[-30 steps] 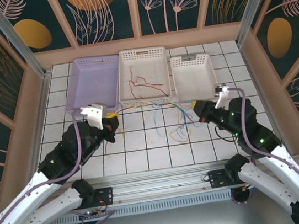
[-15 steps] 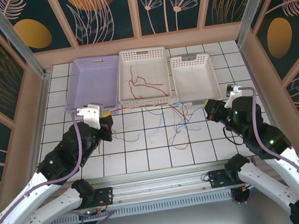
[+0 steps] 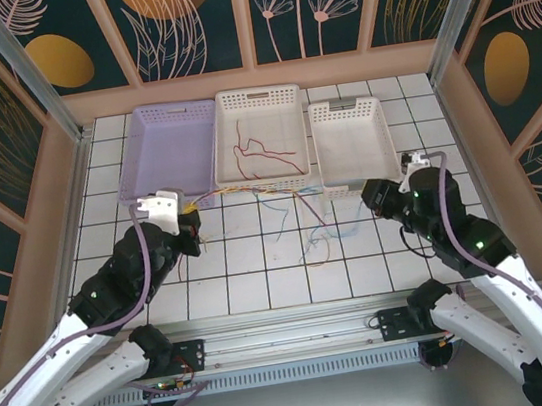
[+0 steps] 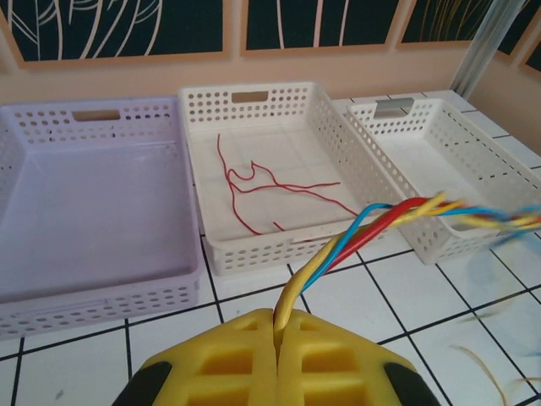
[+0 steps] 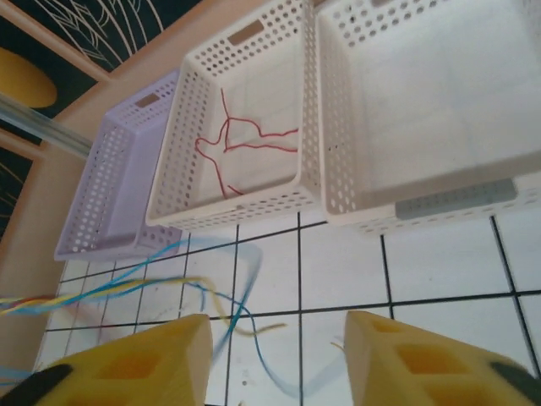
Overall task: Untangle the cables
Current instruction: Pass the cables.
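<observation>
The left pincer (image 4: 277, 326) is clamped shut on the cables (image 4: 372, 233), a red, blue and yellow bundle stretching over the table (image 3: 252, 286) toward the small white basket (image 4: 380, 156), while the right pincer (image 5: 279, 347) gapes wide, empty (one red wire (image 4: 254, 182) already lies in the middle basket (image 4: 254, 254)). With the far end unheld, pulling alone could cinch the tangle or slip the strands free. Against half a second ago, the right pincer sits nearer that basket and the slack loops lie further left.

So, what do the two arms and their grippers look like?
The left arm and right arm have white lower shells and black upper links, each with a green light and a purple-grey cable. The left gripper and right gripper have blocky yellow fingers with rectangular recesses.
</observation>
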Controlling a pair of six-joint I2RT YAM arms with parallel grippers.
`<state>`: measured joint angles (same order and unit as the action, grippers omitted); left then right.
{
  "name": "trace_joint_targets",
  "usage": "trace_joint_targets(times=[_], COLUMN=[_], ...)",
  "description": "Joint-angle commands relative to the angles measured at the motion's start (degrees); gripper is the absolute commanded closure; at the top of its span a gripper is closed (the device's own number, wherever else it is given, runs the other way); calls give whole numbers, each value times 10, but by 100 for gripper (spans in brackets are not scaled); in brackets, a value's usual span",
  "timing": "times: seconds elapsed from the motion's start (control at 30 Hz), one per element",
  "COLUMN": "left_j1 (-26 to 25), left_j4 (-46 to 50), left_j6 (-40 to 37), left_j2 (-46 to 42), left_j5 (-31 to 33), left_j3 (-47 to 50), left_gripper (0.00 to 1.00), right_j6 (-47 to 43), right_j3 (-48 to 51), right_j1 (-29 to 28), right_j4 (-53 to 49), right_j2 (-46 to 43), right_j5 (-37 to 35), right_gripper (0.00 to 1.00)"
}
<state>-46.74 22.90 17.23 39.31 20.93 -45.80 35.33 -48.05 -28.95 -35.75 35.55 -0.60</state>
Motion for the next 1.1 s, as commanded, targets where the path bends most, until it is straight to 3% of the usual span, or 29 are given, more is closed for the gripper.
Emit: trace_joint_targets(times=[0.0,0.23,0.4,0.5,0.93,1.0,1.07], left_j1=[3,3,3,3,3,3,3], left_j4=[-53,-129,-185,-214,-258,-260,-262], left_j6=[26,84,135,169,225,228,229], left_j2=[25,92,124,144,161,162,164], left_j5=[-49,-166,-223,-254,-307,-310,-312], left_j3=[3,-3,-2,-1,-3,-3,-3], left_gripper=[100,100,100,100,100,100,100], right_j6=[-32,14,-17,-40,-95,-94,-90], right_j3=[17,109,148,149,161,163,165], right_j1=[2,-26,-169,-226,-251,-252,-255], right_j4=[87,313,420,463,577,591,605], right_j2=[-2,9,53,108,250,261,268], right_j5=[119,324,259,224,200,206,213], right_gripper=[39,34,34,34,35,39,49])
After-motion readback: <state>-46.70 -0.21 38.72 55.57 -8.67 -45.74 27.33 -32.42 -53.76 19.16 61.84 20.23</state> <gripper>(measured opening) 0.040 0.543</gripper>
